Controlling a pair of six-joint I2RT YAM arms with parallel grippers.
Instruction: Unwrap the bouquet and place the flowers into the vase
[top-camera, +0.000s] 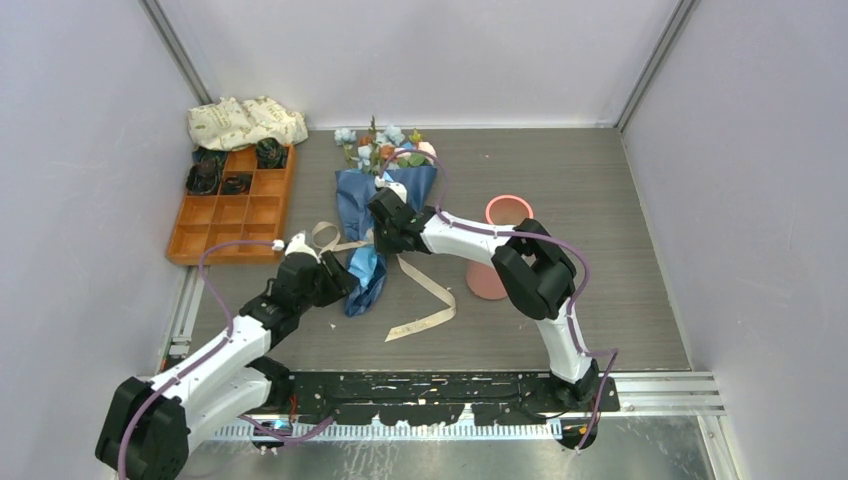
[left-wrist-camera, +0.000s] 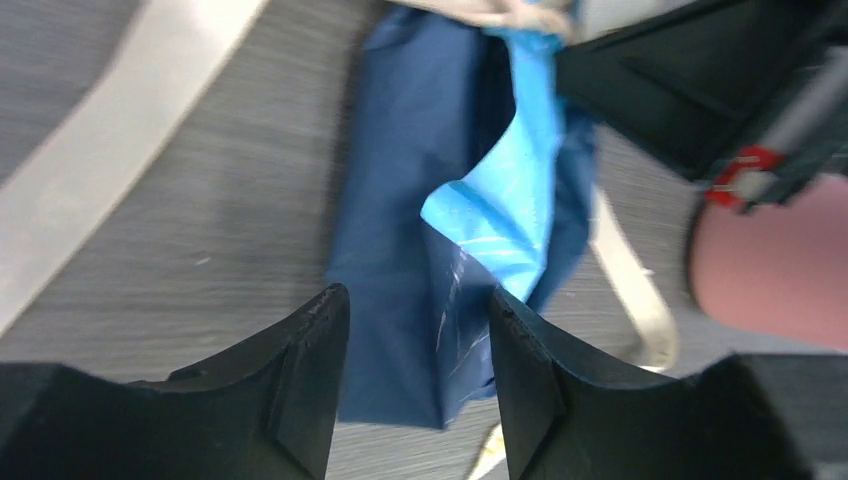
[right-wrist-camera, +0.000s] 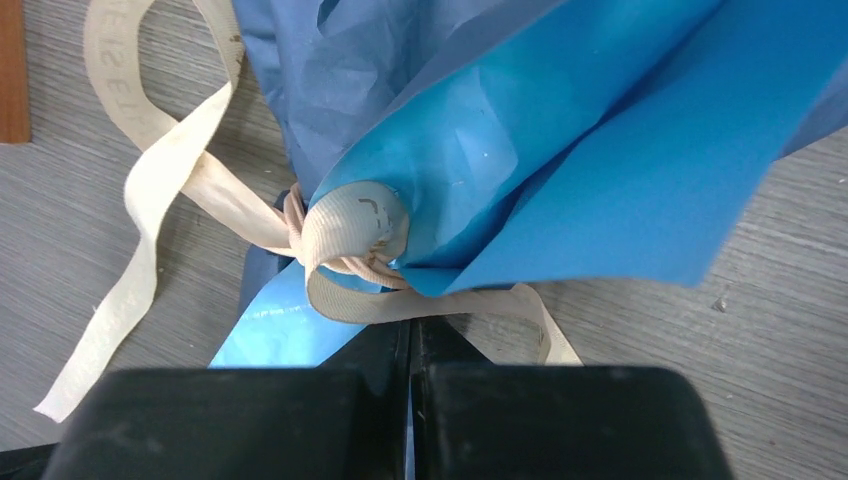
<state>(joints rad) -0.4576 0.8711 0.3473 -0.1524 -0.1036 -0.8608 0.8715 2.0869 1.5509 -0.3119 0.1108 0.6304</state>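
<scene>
Nearest the bases, the left gripper (top-camera: 338, 281) has its jaws spread just left of the narrow tail of the bouquet (top-camera: 362, 200), which lies flat on the table (top-camera: 600, 300) between the two arms. In the left wrist view dark and light blue paper (left-wrist-camera: 440, 240) runs up between the fingers (left-wrist-camera: 300, 350); the paper's edges pass behind them, so whether the pads touch it cannot be told, and the picture is blurred. A beige ribbon (top-camera: 425, 292) trails loose over the table toward the near side.

Just beyond, the right gripper (top-camera: 384, 216) comes down on the bouquet's middle. In its own view the fingers (right-wrist-camera: 520, 420) are pressed together right under the ribbon's knot (right-wrist-camera: 352, 228). A ribbon strand crosses their tips, but whether it is pinched cannot be made out.

The vase (top-camera: 507, 212), salmon pink, stands to the right of the bouquet. The right arm crosses its body, so only the rim and part of the lower wall show.

The flowers (top-camera: 385, 148) fan out of the paper's wide far end, small and hard to tell apart.

At far left, the orange tray (top-camera: 230, 228) holds dark items (top-camera: 205, 178) in its farthest compartments; what they are cannot be read. A cream cloth (top-camera: 245, 122) lies bunched against the tray's far edge
</scene>
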